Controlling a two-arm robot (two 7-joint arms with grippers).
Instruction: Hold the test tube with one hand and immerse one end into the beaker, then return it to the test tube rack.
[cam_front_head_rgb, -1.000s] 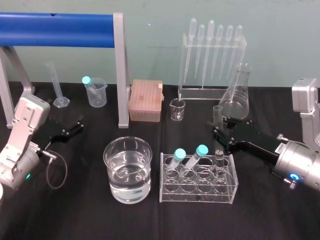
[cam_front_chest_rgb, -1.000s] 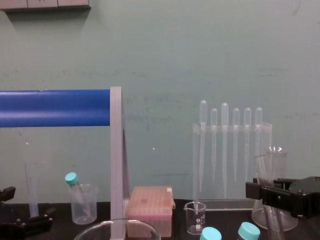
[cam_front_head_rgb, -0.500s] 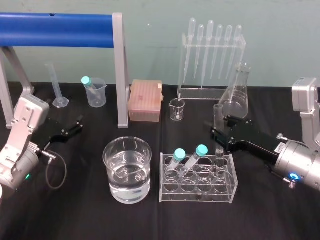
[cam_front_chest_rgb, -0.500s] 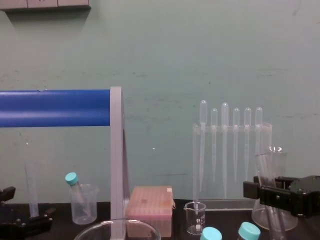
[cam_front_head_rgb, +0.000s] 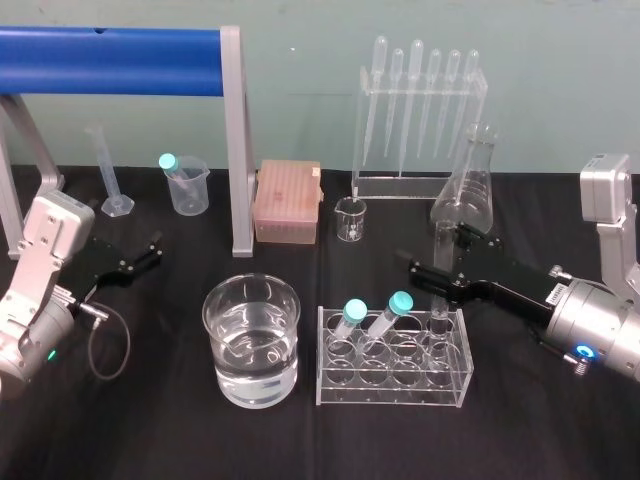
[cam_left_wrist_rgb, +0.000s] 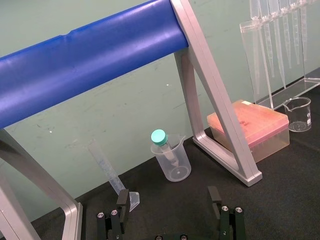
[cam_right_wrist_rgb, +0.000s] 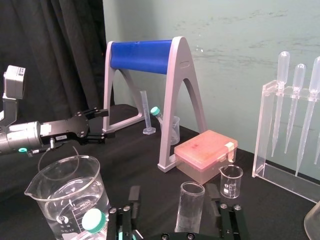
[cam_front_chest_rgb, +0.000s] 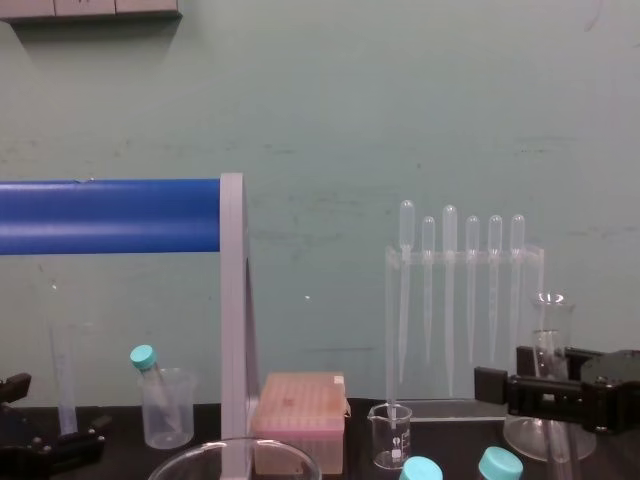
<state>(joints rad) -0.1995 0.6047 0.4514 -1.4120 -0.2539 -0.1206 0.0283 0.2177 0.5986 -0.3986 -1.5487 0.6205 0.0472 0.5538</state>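
On the black table, front centre: rack (cam_front_head_rgb: 395, 382) with the beaker (cam_front_head_rgb: 252, 340) just to its left, apart from it. Beaker about half full of clear liquid. Test tube (cam_right_wrist_rgb: 191, 205) stands upright in the rack's rear right hole, mouth open, top well above the rack. Right gripper (cam_front_head_rgb: 437, 250) reaches in from the right at the tube's upper part. Its claw is spread, one finger on each side of the tube. In the right wrist view there is a wide gap between tube and one finger; the other finger (cam_right_wrist_rgb: 215, 196) is close beside the glass, contact not clear, so no pinch on it. Two teal-capped tubes (cam_front_head_rgb: 347, 322) lean in the rack's left holes. Flask (cam_front_head_rgb: 465, 195) sits just behind the right gripper, and the pipette stand (cam_front_head_rgb: 420, 105) is farther back against the wall. Pink box (cam_front_head_rgb: 285, 202) and a small glass beaker (cam_front_head_rgb: 351, 220) sit behind the beaker and rack. Left gripper (cam_front_head_rgb: 145, 255) is parked low at the left of the table, well apart from the beaker — claw spread, holding nothing, pointed toward the plastic beaker (cam_front_head_rgb: 190, 188) under the blue bar (cam_front_head_rgb: 110, 60).
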